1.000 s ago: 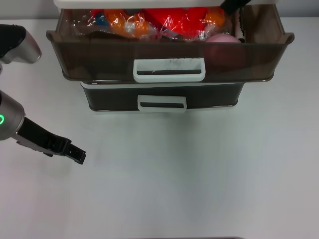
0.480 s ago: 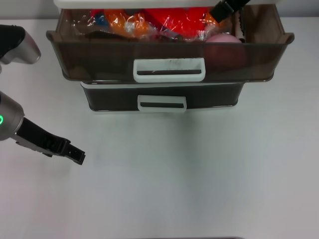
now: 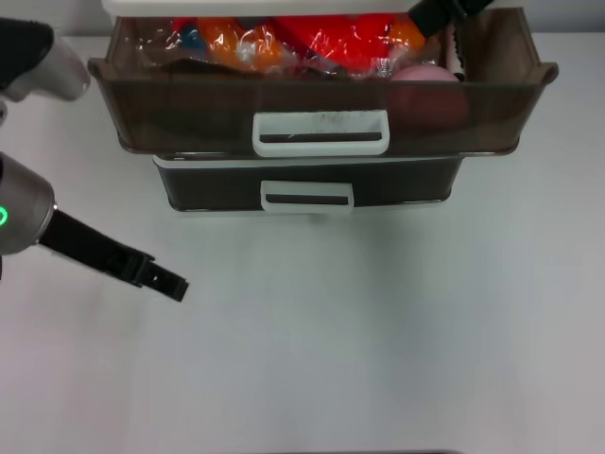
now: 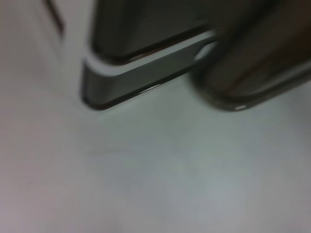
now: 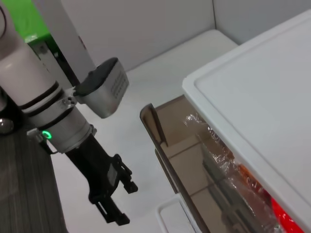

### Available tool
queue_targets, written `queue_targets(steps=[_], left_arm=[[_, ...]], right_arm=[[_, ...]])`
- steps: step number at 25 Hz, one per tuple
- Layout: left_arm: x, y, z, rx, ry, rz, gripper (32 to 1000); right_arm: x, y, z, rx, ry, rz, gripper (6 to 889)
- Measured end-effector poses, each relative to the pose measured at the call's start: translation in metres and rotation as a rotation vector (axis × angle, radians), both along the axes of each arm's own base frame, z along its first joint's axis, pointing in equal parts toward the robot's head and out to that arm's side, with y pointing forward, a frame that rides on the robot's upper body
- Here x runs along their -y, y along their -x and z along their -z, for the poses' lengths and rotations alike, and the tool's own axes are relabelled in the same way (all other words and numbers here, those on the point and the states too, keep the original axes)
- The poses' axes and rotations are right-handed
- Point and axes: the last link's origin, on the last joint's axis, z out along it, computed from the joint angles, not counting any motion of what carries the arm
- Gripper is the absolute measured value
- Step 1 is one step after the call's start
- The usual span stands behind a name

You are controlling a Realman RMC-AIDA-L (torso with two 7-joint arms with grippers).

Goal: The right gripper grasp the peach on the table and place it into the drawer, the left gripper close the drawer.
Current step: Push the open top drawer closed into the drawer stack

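The peach (image 3: 423, 76) lay inside the open drawer (image 3: 321, 118), in its right part, against the front wall and beside a heap of orange and red wrapped items (image 3: 293, 43). The drawer stood pulled out over a shallower dark drawer (image 3: 307, 184) under it, each with 1 white handle. The right gripper (image 3: 437, 11) was up at the far edge of the drawer, above and just behind the peach and clear of it; only part of it showed in the head view, so I cannot tell how far its claw was open. The left gripper (image 3: 172, 285) hung over the table (image 3: 378, 331), well apart from the drawer, in front of it and to the left. In the right wrist view the left gripper (image 5: 112, 211) had its 2 fingers spread apart, holding nothing.
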Motion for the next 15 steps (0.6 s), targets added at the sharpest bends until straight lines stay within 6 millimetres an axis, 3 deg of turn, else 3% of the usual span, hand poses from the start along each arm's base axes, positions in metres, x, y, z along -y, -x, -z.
queue_targets(steps=[6,7,15], left_arm=[[0.011,-0.024,-0.008,0.033,0.041,0.112,847],[0.022,-0.045,-0.013,0.057,0.079,0.211,847],[0.040,-0.081,-0.018,0.108,0.175,0.393,847]], right_arm=[[0.010,-0.009,-0.004,-0.007,-0.023,-0.008,843],[0.011,-0.010,-0.004,-0.008,-0.025,-0.007,843],[0.015,-0.013,-0.004,0.003,-0.031,-0.002,841]])
